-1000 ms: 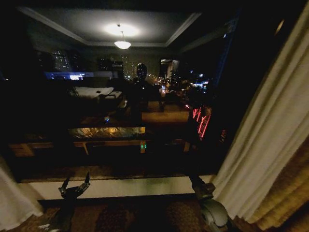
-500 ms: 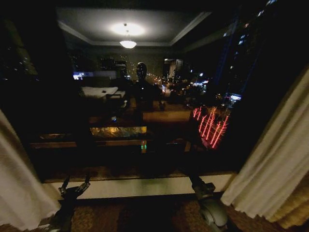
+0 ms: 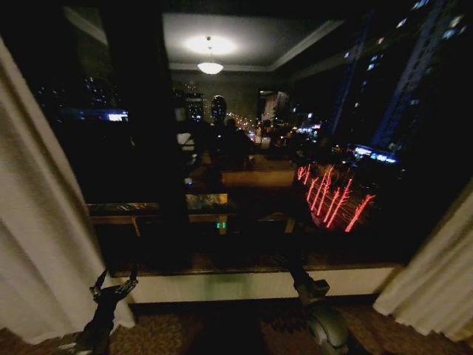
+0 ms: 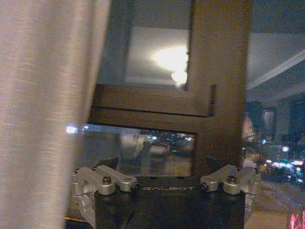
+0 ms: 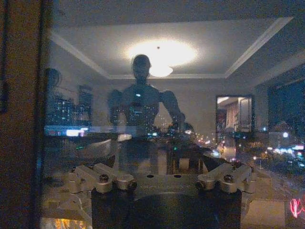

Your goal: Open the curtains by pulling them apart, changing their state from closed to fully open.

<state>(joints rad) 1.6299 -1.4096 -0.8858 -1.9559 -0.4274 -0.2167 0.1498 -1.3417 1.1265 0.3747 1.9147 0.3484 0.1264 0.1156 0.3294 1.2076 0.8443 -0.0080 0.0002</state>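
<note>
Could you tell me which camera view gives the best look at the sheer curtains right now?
The head view: it shows the curtains pulled apart, one panel at each side of the dark window. The left wrist view shows one panel's pleated weave close up, beside the open left pincer. The right wrist view faces the glass above the open right pincer.

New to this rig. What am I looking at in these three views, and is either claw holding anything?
It is a wheeled robot with two arms, facing a dark window at night. The head view looks forward and down: the left gripper sits low on the left, open and empty, close to the left sheer curtain; the right arm's wrist is low on the right, and the right curtain is far to the right. The glass between them is bare, reflecting the ceiling lamp. The wrist views look out over each gripper; both are open and hold nothing.
</note>
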